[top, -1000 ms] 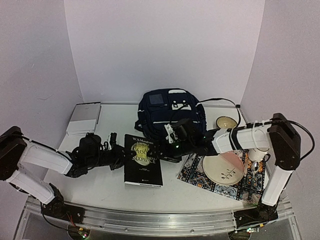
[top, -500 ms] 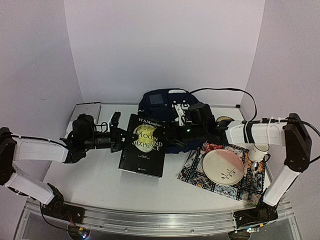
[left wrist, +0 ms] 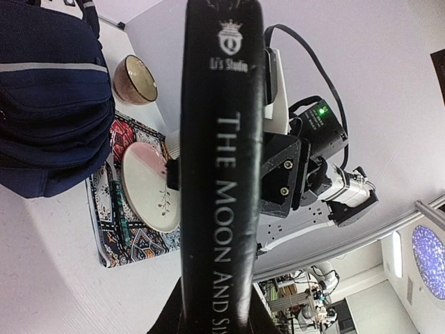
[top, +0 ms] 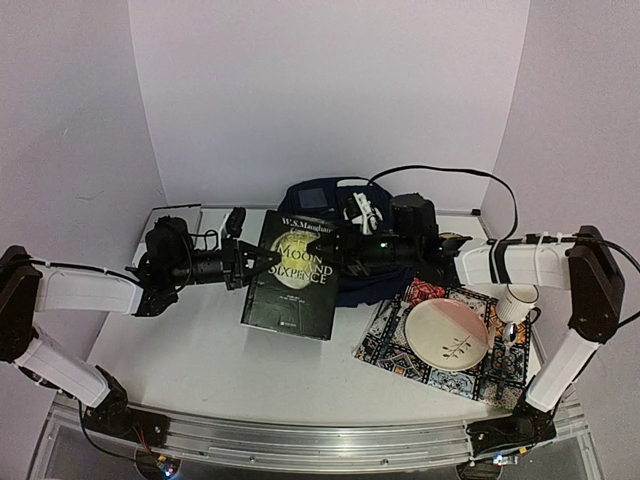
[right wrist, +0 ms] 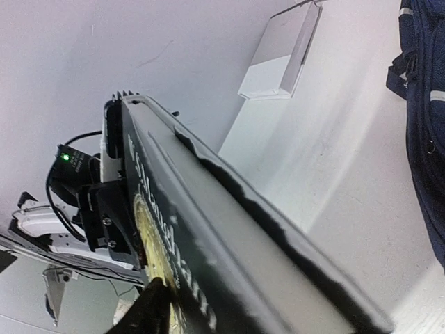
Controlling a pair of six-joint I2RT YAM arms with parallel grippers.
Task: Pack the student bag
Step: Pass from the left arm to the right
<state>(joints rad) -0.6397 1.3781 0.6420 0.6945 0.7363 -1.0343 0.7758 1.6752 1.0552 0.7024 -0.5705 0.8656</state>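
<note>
The student bag [top: 312, 199] stands at the back middle of the table, dark navy with white trim; it also shows in the left wrist view [left wrist: 49, 97] and the right wrist view [right wrist: 425, 104]. A black book [top: 295, 275] with a gold moon on its cover hangs tilted in the air just in front of the bag. My left gripper [top: 250, 265] is shut on the spine side [left wrist: 222, 174]. My right gripper [top: 338, 250] is closed on the opposite edge, one finger [right wrist: 149, 309] pressed against the cover and the page edge [right wrist: 236, 223] running between the jaws.
A white flat box [top: 170, 232] lies at the back left. On the right a patterned mat [top: 395, 352] carries a cream plate [top: 447, 335] and a spoon [left wrist: 115, 202]. A small bowl [top: 452, 243] and a white cup [top: 515, 300] stand near it.
The book has left the table and risen toward the bag, tilting up. Both arms moved back with it, and the right gripper has closed onto its edge.
</note>
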